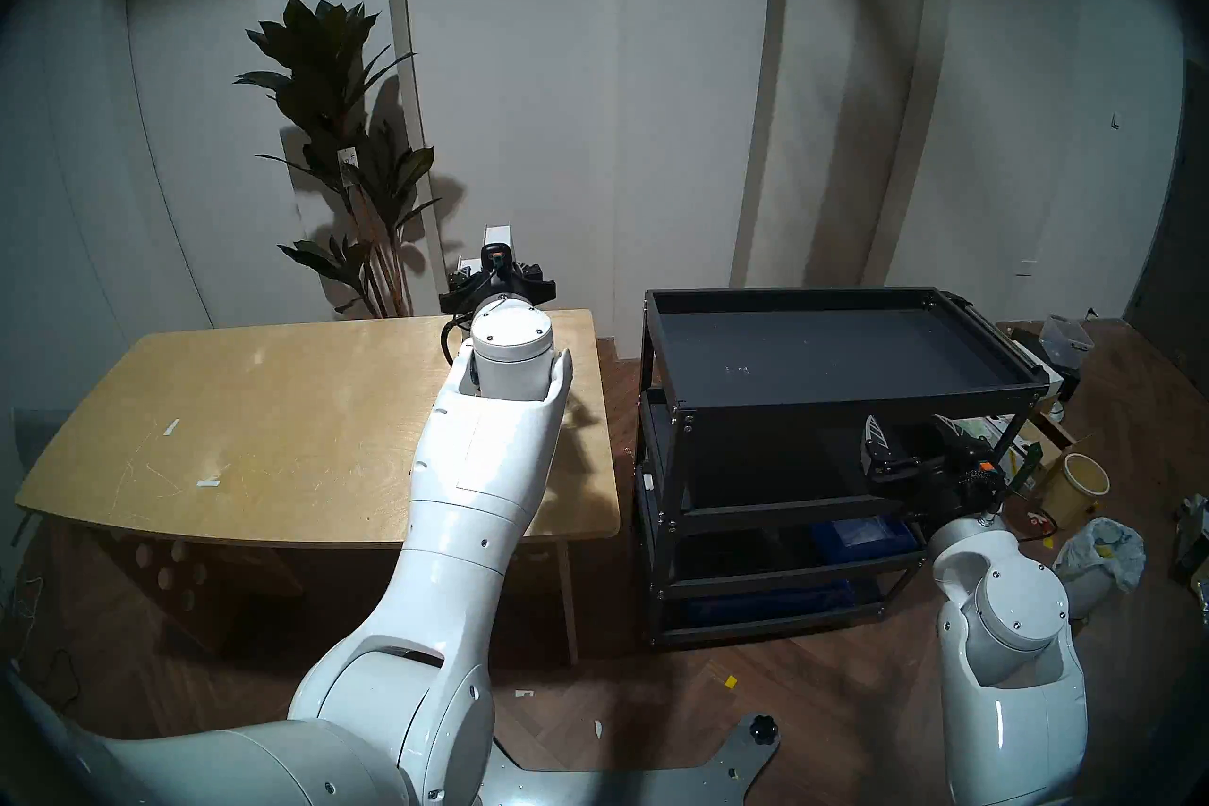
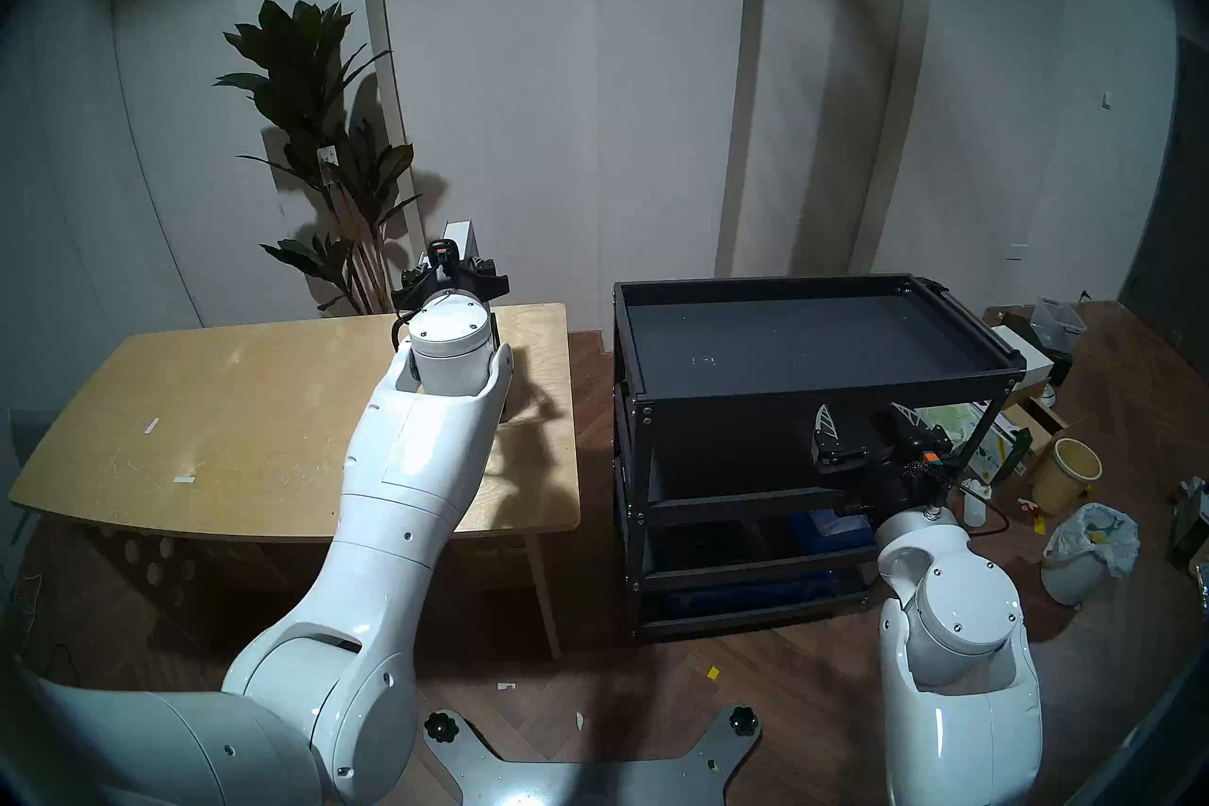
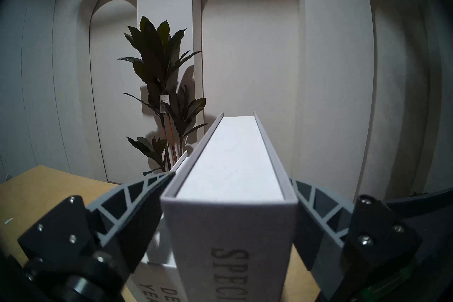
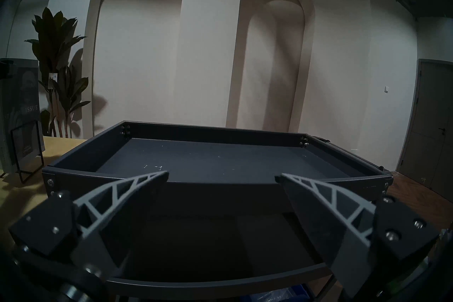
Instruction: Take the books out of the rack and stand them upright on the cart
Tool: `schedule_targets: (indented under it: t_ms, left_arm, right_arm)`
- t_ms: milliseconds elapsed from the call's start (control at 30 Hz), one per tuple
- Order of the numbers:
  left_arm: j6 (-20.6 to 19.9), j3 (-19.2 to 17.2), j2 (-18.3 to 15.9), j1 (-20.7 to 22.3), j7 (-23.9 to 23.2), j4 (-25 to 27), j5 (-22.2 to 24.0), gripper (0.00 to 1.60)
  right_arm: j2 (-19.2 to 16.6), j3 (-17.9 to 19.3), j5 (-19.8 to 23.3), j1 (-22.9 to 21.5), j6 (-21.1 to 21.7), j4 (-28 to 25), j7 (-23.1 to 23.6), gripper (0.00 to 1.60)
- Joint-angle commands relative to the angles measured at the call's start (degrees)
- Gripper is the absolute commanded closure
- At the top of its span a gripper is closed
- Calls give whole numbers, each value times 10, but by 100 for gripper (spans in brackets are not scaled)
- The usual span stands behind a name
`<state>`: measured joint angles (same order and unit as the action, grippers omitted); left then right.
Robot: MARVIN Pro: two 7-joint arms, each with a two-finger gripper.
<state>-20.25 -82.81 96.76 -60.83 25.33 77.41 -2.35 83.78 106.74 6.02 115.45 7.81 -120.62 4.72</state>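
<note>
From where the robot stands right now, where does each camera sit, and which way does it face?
Head stereo left: high on the head, looking down at table and cart; left arm and right arm show.
Head stereo right: the same scene, shifted slightly.
Left wrist: behind the left gripper, level, facing the plant; it clasps the taller book.
Right wrist: behind the open right gripper, level, facing the cart; it shares the plant.
</note>
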Motion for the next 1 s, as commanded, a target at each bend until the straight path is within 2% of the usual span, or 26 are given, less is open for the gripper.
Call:
schedule_targets:
  t_ms: [0,133,300,400,467,533,567,633,667,700,800,867,967]
  left_arm:
    - [-12,-12,9,35,-4,-3,14,83]
    - [-13,-11,9,31,-3,4,15,115]
    - [-15,-8,8,27,-4,19,16,111]
    - [-21,-6,9,22,-5,32,18,124]
    - [-24,-3,10,19,-6,41,18,127]
    - [-27,3,7,16,-8,46,14,152]
    - [-31,5,8,16,-2,48,10,153]
    - [-29,6,12,16,0,55,10,137]
    - [-32,7,13,16,1,60,9,156]
    - [-34,7,14,15,0,69,10,160]
    - [-41,20,10,15,16,85,-11,160]
    - [-45,21,13,15,24,99,-14,160]
    - [-47,21,14,18,31,123,-15,160]
  right_arm:
    - [1,-2,-2,-7,-6,-10,-3,0]
    - [-1,-3,-2,-10,-6,-5,-3,0]
    - [-4,-5,-2,-16,-6,3,-3,0]
    - [-5,-5,0,-19,-5,6,-2,0]
    - [-7,-5,1,-22,-5,10,-1,0]
    - [-9,-7,2,-26,-4,14,0,0]
    - [-10,-8,5,-29,0,18,3,0]
    - [-13,-14,4,-36,3,27,6,0]
    - [-16,-18,2,-39,2,31,8,0]
    - [-21,-24,-3,-41,-1,36,14,0]
    - [-30,-47,-14,-48,-8,43,23,0]
    - [-42,-62,-14,-46,-15,44,46,0]
    - [-67,-87,-44,-46,-23,45,65,0]
